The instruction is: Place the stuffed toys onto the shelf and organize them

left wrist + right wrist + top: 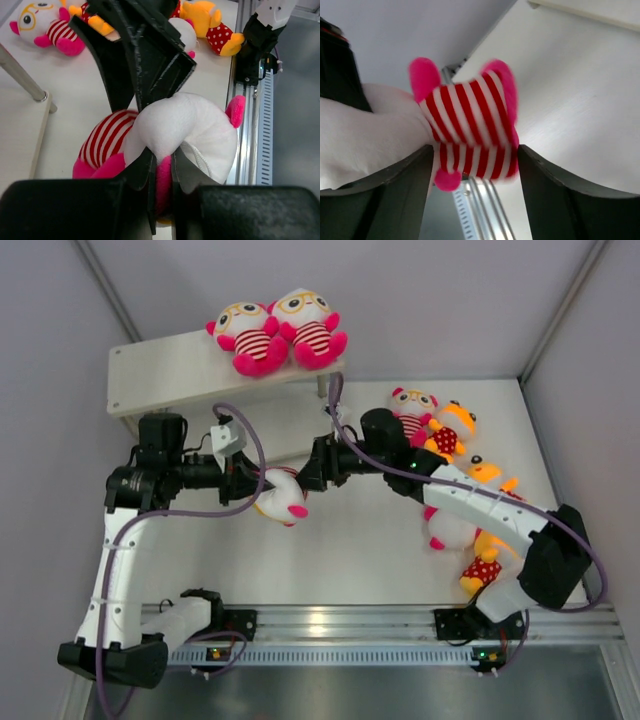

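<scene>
L gripper pinches striped plush; R gripper straddles it, shelf behind.

- This is looking like a robotics lab test cell.
- Plain grey partition walls are closing in a white table on three sides.
- An aluminium rail is running along the table's near edge, carrying two robot arms trailing purple cables.
- Look-alike stuffed toys are lying heaped at the table's right edge.
</scene>
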`<state>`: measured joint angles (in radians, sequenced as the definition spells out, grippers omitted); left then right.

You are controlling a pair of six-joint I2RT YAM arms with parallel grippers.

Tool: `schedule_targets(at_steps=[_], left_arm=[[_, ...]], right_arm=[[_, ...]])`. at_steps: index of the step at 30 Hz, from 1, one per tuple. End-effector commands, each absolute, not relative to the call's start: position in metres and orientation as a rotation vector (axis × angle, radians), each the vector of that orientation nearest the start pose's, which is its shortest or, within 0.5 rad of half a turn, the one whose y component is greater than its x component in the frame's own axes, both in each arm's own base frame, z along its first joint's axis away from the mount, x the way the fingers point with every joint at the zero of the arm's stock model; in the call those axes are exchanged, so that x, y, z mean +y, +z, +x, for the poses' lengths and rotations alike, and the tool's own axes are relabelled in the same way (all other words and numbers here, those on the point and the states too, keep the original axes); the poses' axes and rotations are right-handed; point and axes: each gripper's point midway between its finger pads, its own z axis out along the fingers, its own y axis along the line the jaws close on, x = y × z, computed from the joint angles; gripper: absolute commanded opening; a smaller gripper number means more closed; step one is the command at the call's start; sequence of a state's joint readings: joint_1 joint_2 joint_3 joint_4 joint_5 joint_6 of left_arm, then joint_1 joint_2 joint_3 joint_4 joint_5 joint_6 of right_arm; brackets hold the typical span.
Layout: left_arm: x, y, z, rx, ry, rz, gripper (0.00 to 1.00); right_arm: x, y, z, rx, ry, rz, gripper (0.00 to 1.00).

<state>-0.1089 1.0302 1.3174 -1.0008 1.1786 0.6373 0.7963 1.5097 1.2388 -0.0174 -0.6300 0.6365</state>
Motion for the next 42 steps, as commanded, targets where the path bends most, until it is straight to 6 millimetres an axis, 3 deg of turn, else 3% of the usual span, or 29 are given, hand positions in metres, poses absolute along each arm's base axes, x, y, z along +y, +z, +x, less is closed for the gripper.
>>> schedule_targets(at_steps=[1, 2, 5, 7, 8, 12, 17, 21, 29, 32, 33, 35, 36, 37, 38, 40, 41, 42], left_arm=[[-0.165, 0.352, 0.206, 1.693, -0.902, 1.032, 0.0], [-0.154, 0.348, 0.22, 1.772, -0.806, 0.952, 0.0], [-0.136, 0.351, 0.243, 1.899, -0.685, 0.734, 0.0], [-0.134, 0.351, 0.246, 1.927, -0.683, 0.686, 0.0], [-0.135, 0.351, 0.245, 1.931, -0.693, 0.677, 0.0], [-0.149, 0.352, 0.24, 1.969, -0.849, 0.624, 0.0], [-0.148, 0.354, 0.237, 1.953, -0.834, 0.636, 0.0], [-0.148, 0.357, 0.234, 1.928, -0.832, 0.664, 0.0], [-0.154, 0.357, 0.224, 1.891, -0.875, 0.731, 0.0], [-0.153, 0.362, 0.222, 1.859, -0.851, 0.759, 0.0], [-0.154, 0.367, 0.221, 1.846, -0.851, 0.762, 0.0], [-0.155, 0.372, 0.218, 1.831, -0.864, 0.767, 0.0], [-0.157, 0.378, 0.213, 1.806, -0.876, 0.782, 0.01], [-0.157, 0.379, 0.211, 1.798, -0.879, 0.787, 0.11], [-0.157, 0.381, 0.209, 1.789, -0.875, 0.794, 0.41], [-0.154, 0.385, 0.205, 1.757, -0.83, 0.815, 0.65], [-0.152, 0.386, 0.205, 1.747, -0.806, 0.82, 0.8], [-0.149, 0.389, 0.205, 1.726, -0.762, 0.833, 0.83]], right_arm=[[0.373, 0.304, 0.226, 1.891, 1.178, -0.689, 0.71], [0.345, 0.3, 0.241, 1.843, 0.968, -0.621, 0.74], [0.312, 0.311, 0.233, 1.666, 0.788, -0.626, 0.84], [0.314, 0.321, 0.216, 1.572, 0.793, -0.683, 0.89], [0.317, 0.342, 0.209, 1.461, 0.81, -0.704, 0.9], [0.352, 0.35, 0.182, 1.354, 0.892, -0.848, 0.95], [0.386, 0.368, 0.185, 1.302, 0.951, -0.885, 0.96], [0.408, 0.36, 0.201, 1.365, 0.923, -0.901, 0.97], [0.438, 0.351, 0.208, 1.379, 0.97, -0.934, 0.99], [0.449, 0.351, 0.2, 1.385, 1.026, -0.983, 0.86], [0.451, 0.352, 0.198, 1.383, 1.042, -0.994, 0.6], [0.453, 0.353, 0.191, 1.395, 1.083, -1.018, 0.34], [0.451, 0.355, 0.187, 1.401, 1.094, -1.022, 0.11], [0.447, 0.363, 0.183, 1.415, 1.126, -0.991, 0.0], [0.443, 0.364, 0.181, 1.433, 1.145, -0.968, 0.0], [0.427, 0.378, 0.174, 1.481, 1.233, -0.891, 0.0], [0.417, 0.376, 0.182, 1.529, 1.242, -0.843, 0.0], [0.409, 0.374, 0.185, 1.57, 1.264, -0.803, 0.0]])
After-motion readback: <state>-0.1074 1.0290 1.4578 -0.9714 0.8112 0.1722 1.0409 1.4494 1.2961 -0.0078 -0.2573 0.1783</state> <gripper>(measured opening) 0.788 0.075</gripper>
